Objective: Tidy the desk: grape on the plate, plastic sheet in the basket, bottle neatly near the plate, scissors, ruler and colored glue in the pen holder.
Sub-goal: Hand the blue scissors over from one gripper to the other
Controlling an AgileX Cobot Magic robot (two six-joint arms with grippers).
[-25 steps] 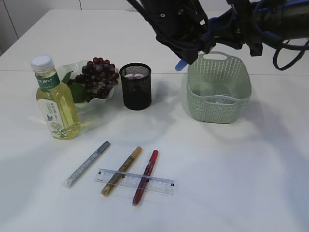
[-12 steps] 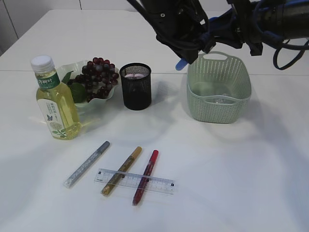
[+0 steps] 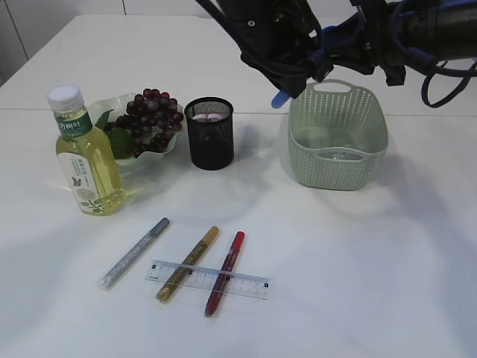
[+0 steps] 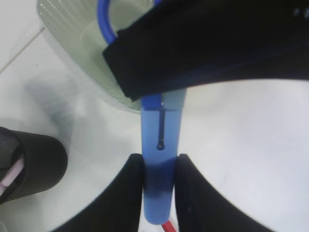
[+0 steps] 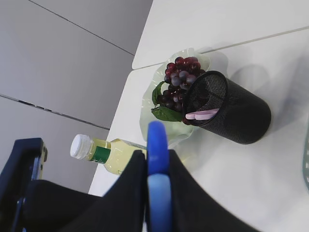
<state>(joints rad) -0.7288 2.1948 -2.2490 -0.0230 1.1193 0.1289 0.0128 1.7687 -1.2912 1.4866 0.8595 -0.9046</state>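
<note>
While both of our arms hang high over the back of the white table (image 3: 358, 283), each claw is clenched on the blue scissors (image 4: 159, 159): the left claw (image 4: 158, 166) pinches the flat, smooth sheath between its black fingers, and the right claw (image 5: 158, 169) squeezes the rounded plastic handle loop. A blue tip pokes out beside the pale green woven basket (image 3: 339, 160), whose walls are pierced with small holes. The black mesh pen holder (image 3: 209, 134) stands upright, a pink item inside. Just left of it, the dark glossy grapes (image 3: 153, 123) sit heaped on a wavy translucent plate (image 3: 112, 112). The bottle (image 3: 83, 156) of yellow liquid stands in front of that plate. Three slim glue pens, silver (image 3: 134, 253), gold (image 3: 188, 264) and red (image 3: 225, 273), lie near the front, the gold and red ones crossing a clear ruler (image 3: 253, 283).
</note>
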